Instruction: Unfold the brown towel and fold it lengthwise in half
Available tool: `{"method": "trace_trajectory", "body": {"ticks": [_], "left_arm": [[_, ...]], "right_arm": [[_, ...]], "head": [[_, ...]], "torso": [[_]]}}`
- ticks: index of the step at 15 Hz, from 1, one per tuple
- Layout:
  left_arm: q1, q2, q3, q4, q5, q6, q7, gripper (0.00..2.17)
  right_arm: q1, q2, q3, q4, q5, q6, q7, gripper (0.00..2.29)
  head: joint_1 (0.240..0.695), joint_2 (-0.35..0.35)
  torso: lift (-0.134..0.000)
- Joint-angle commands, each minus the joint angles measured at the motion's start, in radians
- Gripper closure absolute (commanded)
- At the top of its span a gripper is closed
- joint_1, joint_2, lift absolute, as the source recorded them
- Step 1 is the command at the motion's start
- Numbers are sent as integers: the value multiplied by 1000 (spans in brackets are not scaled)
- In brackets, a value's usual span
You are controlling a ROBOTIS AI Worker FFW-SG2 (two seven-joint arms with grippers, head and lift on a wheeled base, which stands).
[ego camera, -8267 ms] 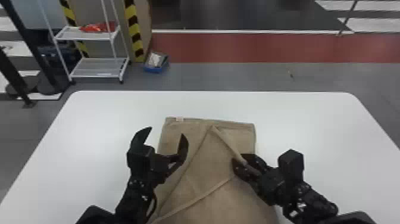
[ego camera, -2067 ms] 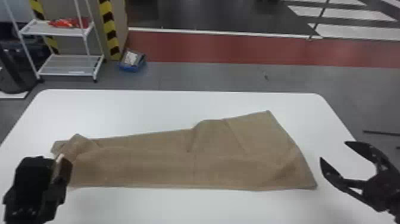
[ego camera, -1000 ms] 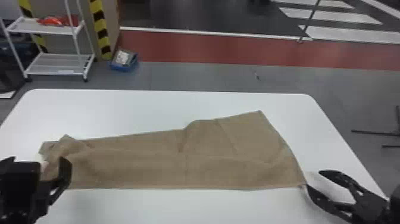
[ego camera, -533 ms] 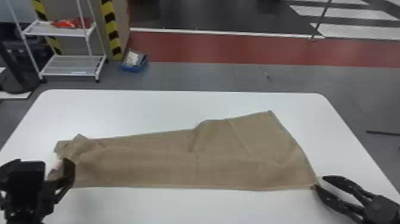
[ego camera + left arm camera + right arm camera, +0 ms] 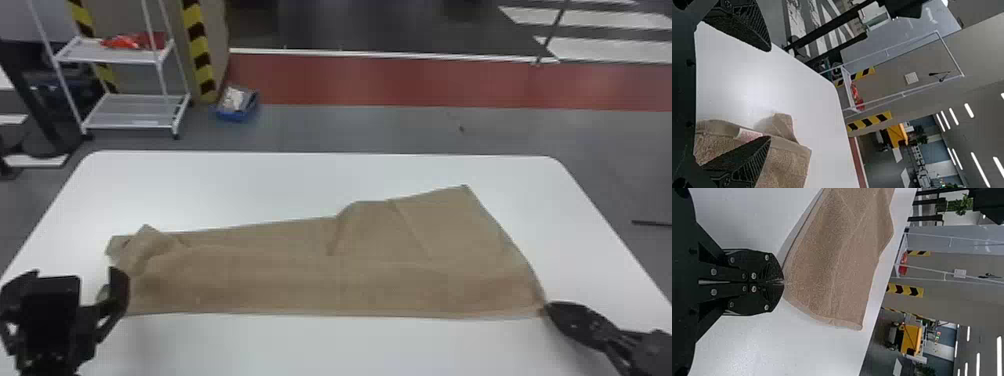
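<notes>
The brown towel [image 5: 320,280] lies stretched across the white table, with a narrow, rumpled left end and a wider right end reaching farther back. At its near left corner my left gripper [image 5: 70,282] stands open, its right finger in front of the towel. In the left wrist view, one finger of the left gripper [image 5: 768,94] overlaps the towel [image 5: 787,162] near a pale label [image 5: 748,134]; contact cannot be told. My right gripper [image 5: 546,309] is shut on the near right corner. In the right wrist view, the right gripper [image 5: 782,282] pinches that corner of the towel [image 5: 828,266].
The white table [image 5: 280,185] has bare surface behind and in front of the towel. Beyond its far left side stand a white rack [image 5: 135,111] and a blue box [image 5: 235,116] on the floor.
The towel, compact and creased earlier, is now spread wide to both sides. The right gripper, open before, has come to the near right corner and shut on it. The left gripper has opened.
</notes>
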Motion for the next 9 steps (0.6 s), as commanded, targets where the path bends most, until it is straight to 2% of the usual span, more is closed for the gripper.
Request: {"method": "trace_trajectory", "body": {"ticks": [1, 3, 4, 6, 9], "left_arm": [[9, 1, 20, 1, 13, -37, 1, 90], [13, -1, 48, -2, 31, -37, -23, 90], [21, 1, 74, -10, 65, -46, -94, 90], [25, -1, 126, -8, 122, -52, -285, 90], [25, -7, 203, 27, 193, -49, -542, 87]], "right_arm": [[7, 18, -22, -44, -23, 26, 15, 1214], [9, 20, -48, -58, -37, 35, 15, 1214], [10, 20, -70, -66, -40, 41, 15, 1214], [21, 18, -90, -69, -57, 41, 15, 1214], [21, 20, -85, -69, -55, 38, 14, 1214]], "head": [[695, -60], [695, -44], [695, -43], [695, -57], [695, -114]], "torso": [[-119], [-119], [-119], [-119], [-119]]}}
